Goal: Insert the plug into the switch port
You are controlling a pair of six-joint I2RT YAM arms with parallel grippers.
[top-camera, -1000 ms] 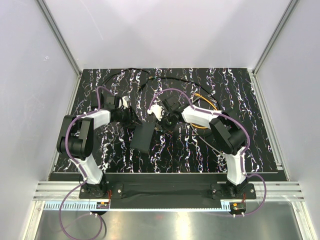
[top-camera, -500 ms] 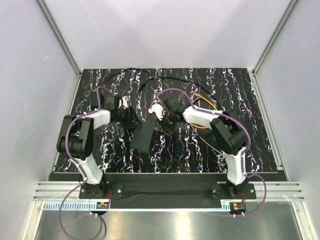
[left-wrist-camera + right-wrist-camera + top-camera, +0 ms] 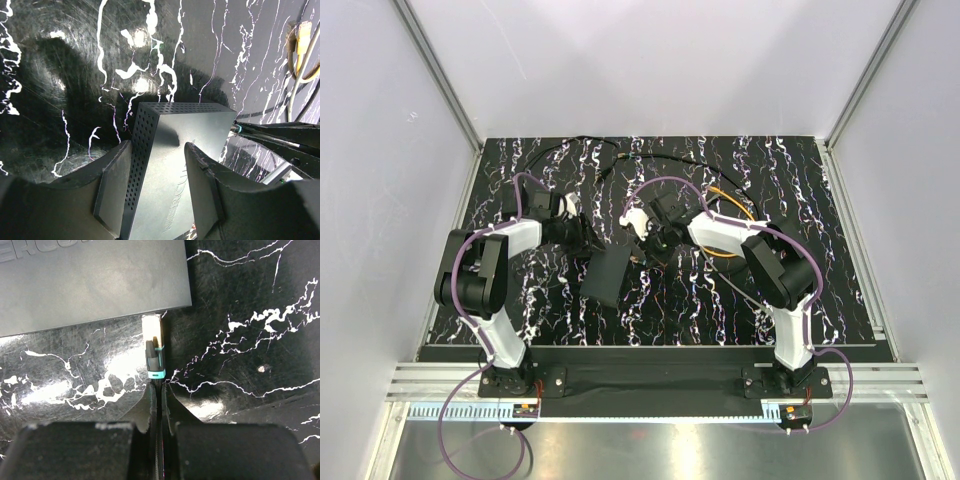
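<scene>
The flat matte-black switch box (image 3: 607, 275) lies on the marbled black table. My left gripper (image 3: 584, 240) is shut on its far end; in the left wrist view (image 3: 160, 146) the fingers (image 3: 116, 190) flank the box (image 3: 175, 150) with its perforated side. My right gripper (image 3: 646, 250) is shut on the thin black cord just behind the plug (image 3: 154, 347), which has a clear tip and a teal band. In the right wrist view (image 3: 159, 388) the plug's tip touches the box's near edge (image 3: 170, 302) by its corner. The switch port itself is hidden.
A coiled yellow cable (image 3: 730, 215) lies behind the right arm, and its end shows in the left wrist view (image 3: 303, 35). Black cords (image 3: 620, 150) loop across the back of the table. White walls with metal rails (image 3: 440, 80) enclose the table.
My right gripper has shifted very slightly with the plug. The switch box and the left gripper have not visibly moved.
</scene>
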